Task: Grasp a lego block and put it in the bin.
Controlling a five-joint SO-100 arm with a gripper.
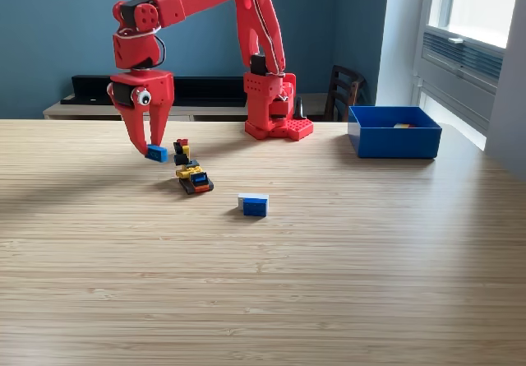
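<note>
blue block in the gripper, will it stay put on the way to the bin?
Probably. The blue block looks rigid and small, likely light, so no sag. But the gripper holds it only at the fingertips, and smooth plastic could slip or twist on the long swing to the bin.

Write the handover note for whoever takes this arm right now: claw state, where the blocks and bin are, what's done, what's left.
Claw: shut on a small blue lego block, lifted just clear of the table, at the exterior view's left.
Bin: blue, far on that view's right, beside the arm's red base; something small and pale lies inside, too small to identify.
Still on the table: a small lego vehicle just right of the claw, and a blue-and-white block nearer the middle.
Done: block grasped and raised.
Left: carry it across to the bin, release, then likely the remaining block.
</note>
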